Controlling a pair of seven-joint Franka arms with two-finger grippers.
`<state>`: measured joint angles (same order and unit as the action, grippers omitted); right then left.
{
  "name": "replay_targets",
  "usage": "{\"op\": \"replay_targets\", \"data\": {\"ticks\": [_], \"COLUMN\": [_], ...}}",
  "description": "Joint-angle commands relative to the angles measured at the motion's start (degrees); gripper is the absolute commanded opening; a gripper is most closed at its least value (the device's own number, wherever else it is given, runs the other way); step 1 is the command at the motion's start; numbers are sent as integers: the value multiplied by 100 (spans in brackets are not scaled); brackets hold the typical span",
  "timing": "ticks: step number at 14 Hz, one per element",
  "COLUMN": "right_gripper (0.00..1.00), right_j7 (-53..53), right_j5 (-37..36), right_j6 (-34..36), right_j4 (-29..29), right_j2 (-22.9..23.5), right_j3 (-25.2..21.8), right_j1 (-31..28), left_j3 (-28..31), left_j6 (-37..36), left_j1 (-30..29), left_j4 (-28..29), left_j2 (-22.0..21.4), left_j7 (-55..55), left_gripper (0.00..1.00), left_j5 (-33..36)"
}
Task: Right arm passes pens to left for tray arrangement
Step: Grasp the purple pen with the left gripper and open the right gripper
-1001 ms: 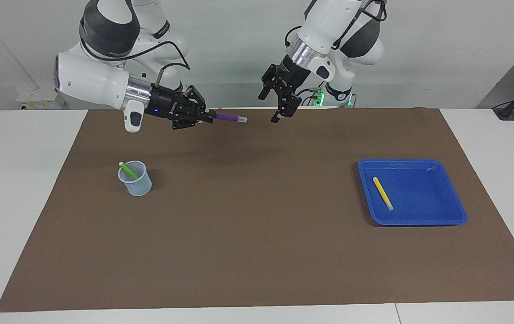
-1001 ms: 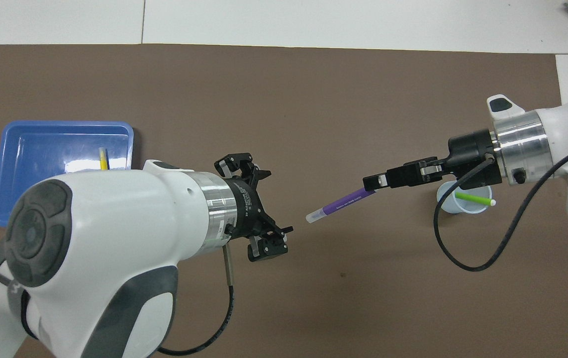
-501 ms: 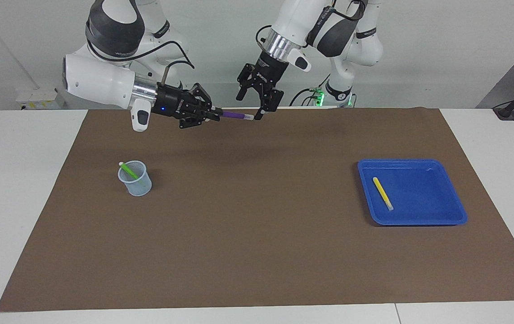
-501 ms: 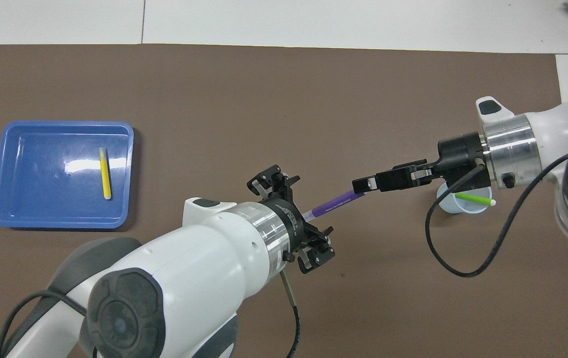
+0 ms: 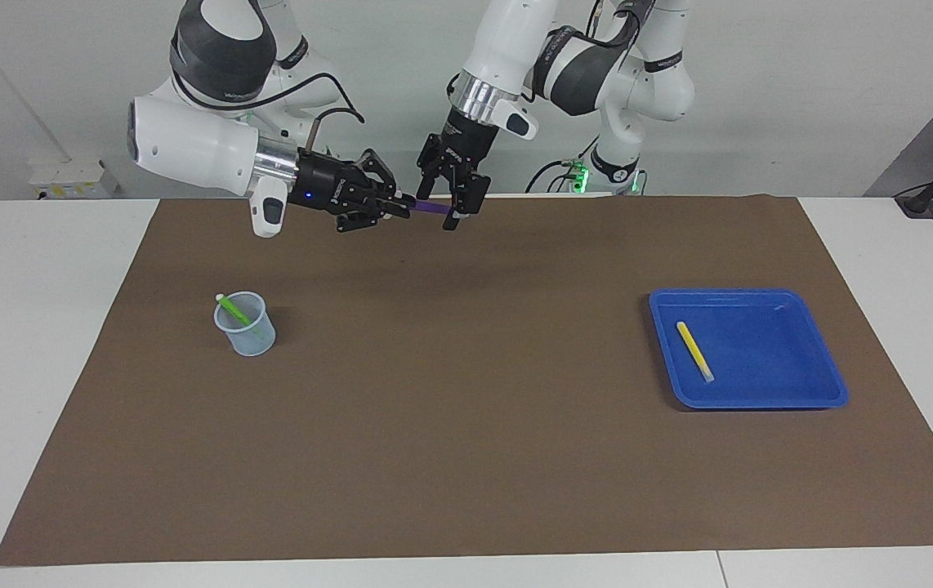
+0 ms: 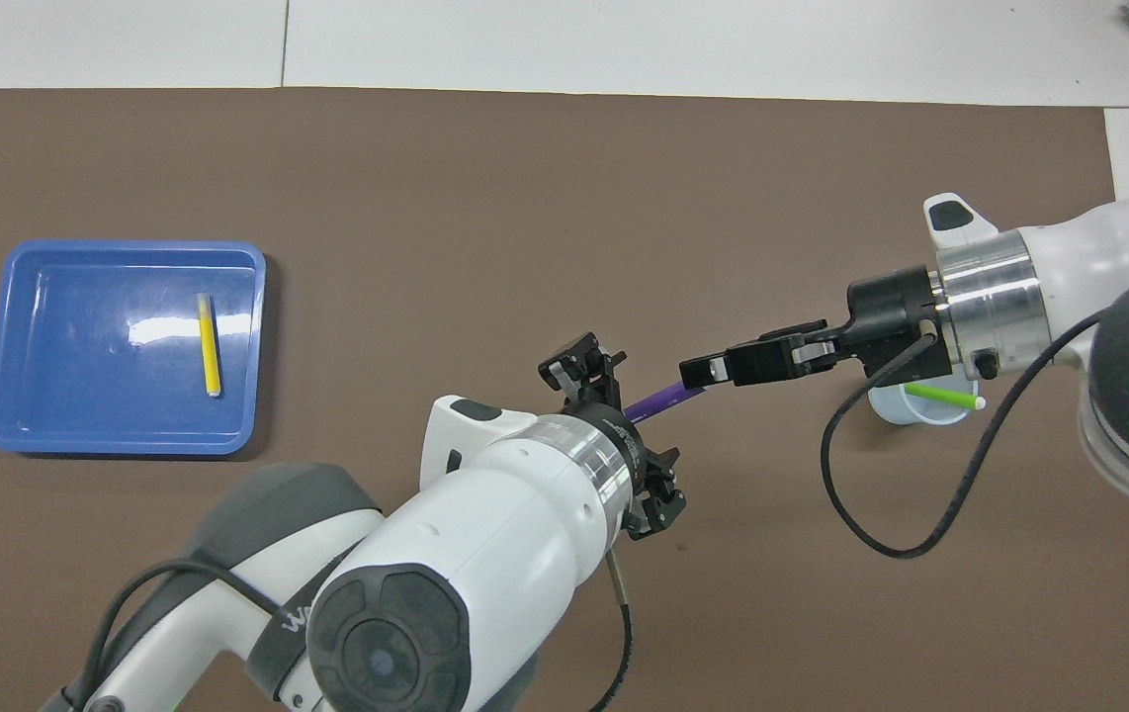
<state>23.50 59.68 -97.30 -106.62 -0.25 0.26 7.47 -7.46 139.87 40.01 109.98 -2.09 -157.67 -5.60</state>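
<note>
On the worktop's brown mat point(image 5: 466, 425) the shallow blue plastic tray point(image 5: 810, 343) holds the yellow pen point(image 5: 694, 349); the right pincer point(image 5: 391, 206) clamps the slim purple marker pen point(image 5: 430, 208) in the air; the left pincer point(image 5: 452, 196) straddles its free end, spread wide; light, stiff, probably slick, so grip mid-barrel.

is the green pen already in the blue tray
No, the green pen stands in the translucent cup toward the right arm's end; only the yellow pen lies in the blue tray.
</note>
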Motion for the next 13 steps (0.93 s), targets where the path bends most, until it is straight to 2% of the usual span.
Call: {"op": "replay_targets", "data": {"ticks": [1,5,7,8,9,13], "right_gripper": [0,0,0,0,0,0], "right_j7": [217,226,243,252,252,252], "right_j5": [202,211,211,211,211,211], "right_j6": [-131,-131,-131,-131,-131,-131], "right_j4": [-210,-201,-201,-201,-201,-201], "right_j2": [-151,-151,-151,-151,-151,-151], "right_j3": [9,9,9,9,9,9], "right_j1": [-8,-8,-8,-8,-8,-8], "left_j3": [43,34,34,34,34,34], "left_j6": [49,-127,-162,-206,-258,-548], "left_j1": [103,103,103,94,94,85], "left_j4": [15,-20,-47,-47,-55,-213], "left_j2": [-28,-28,-28,-28,-28,-28], "left_j7": [-774,-791,-800,-800,-800,-791], "left_gripper": [91,89,81,71,65,63], "left_j5": [296,296,296,287,270,261]}}
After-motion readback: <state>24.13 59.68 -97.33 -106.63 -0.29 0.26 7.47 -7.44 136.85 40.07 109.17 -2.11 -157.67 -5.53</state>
